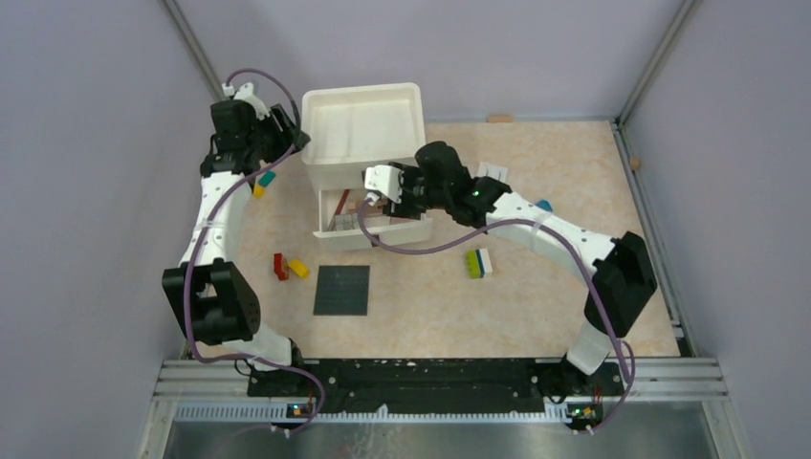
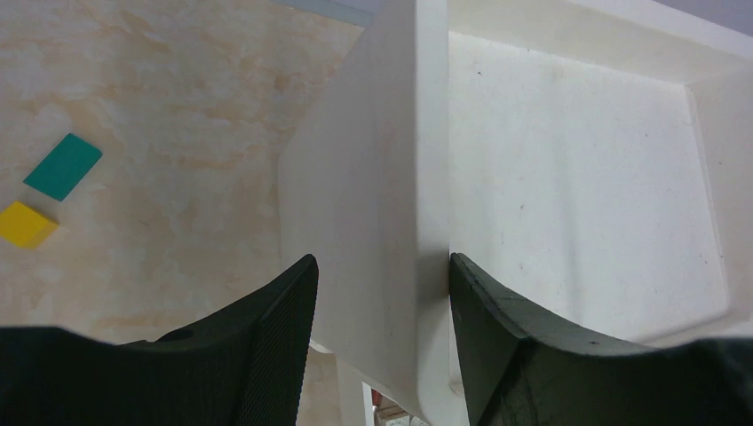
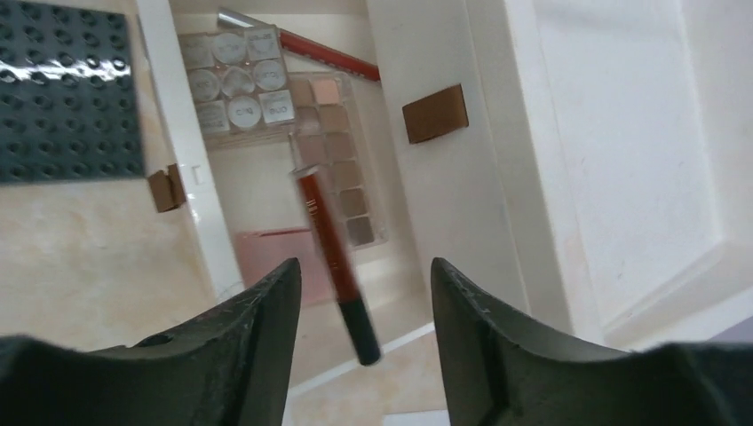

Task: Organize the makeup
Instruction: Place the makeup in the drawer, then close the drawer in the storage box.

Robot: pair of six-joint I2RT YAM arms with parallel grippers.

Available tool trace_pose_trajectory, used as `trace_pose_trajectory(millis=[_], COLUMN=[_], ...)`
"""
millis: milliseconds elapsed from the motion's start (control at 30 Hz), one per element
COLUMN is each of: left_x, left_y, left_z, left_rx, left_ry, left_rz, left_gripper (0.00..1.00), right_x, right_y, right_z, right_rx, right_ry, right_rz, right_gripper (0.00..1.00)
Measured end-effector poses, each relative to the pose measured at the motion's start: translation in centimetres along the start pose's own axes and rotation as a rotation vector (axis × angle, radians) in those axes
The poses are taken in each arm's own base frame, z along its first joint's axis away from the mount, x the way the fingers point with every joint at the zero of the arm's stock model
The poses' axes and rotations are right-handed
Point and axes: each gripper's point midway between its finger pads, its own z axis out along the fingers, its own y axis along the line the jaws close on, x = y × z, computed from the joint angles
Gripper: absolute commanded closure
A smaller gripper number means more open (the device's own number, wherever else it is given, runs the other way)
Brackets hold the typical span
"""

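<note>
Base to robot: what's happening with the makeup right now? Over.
Left fingers open astride white tray wall. Right fingers open, red pencil loose between them above the open box. Palette lies below; nothing blocks the drop.

The tray sits behind and partly over the lower box, in which the palette and compact lie. The studded plate lies before the box, two bricks just left of it.
</note>
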Motion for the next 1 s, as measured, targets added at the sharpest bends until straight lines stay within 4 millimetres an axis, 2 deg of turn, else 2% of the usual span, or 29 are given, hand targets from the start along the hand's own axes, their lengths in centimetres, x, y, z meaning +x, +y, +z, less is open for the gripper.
trace_pose_trajectory(millis=[167,267,500,600,733,800,900,1000], left_x=[0.0,-0.2,-0.2,0.1,1.2,1.5,1.7,1.5], left_y=[-0.1,-0.2,-0.7,-1.2,-2.3,-2.5,-2.6,-2.8], left_z=[-0.1,-0.1,-0.2,0.1,0.9,1.2,1.4,1.5], left_rx=[0.013,0.028,0.064,0.072,0.083,0.052,-0.001,-0.036], left_ry=[0.001,-0.002,0.002,0.012,0.047,0.049,0.043,0.034], left_rz=[-0.002,-0.001,0.001,0.008,0.035,0.074,0.121,0.150], left_gripper=[0.38,0.39,0.45,0.49,0.51,0.54,0.60,0.66], right_x=[-0.2,-0.6,-0.6,-1.1,-1.4,-1.8,-1.9,-0.7], right_y=[-0.9,-1.0,-0.4,0.3,3.0,4.9,7.7,9.9], right_z=[2.1,2.2,0.9,0.2,-1.1,-1.6,-1.5,-1.0], right_rx=[0.014,0.034,0.135,0.143,0.115,0.087,0.050,0.042], right_ry=[0.022,-0.003,-0.055,-0.094,-0.141,-0.160,-0.169,-0.137], right_rz=[-0.102,-0.054,0.315,0.489,0.650,0.704,0.777,0.846], right_gripper=[0.35,0.39,0.65,0.66,0.67,0.69,0.76,0.80])
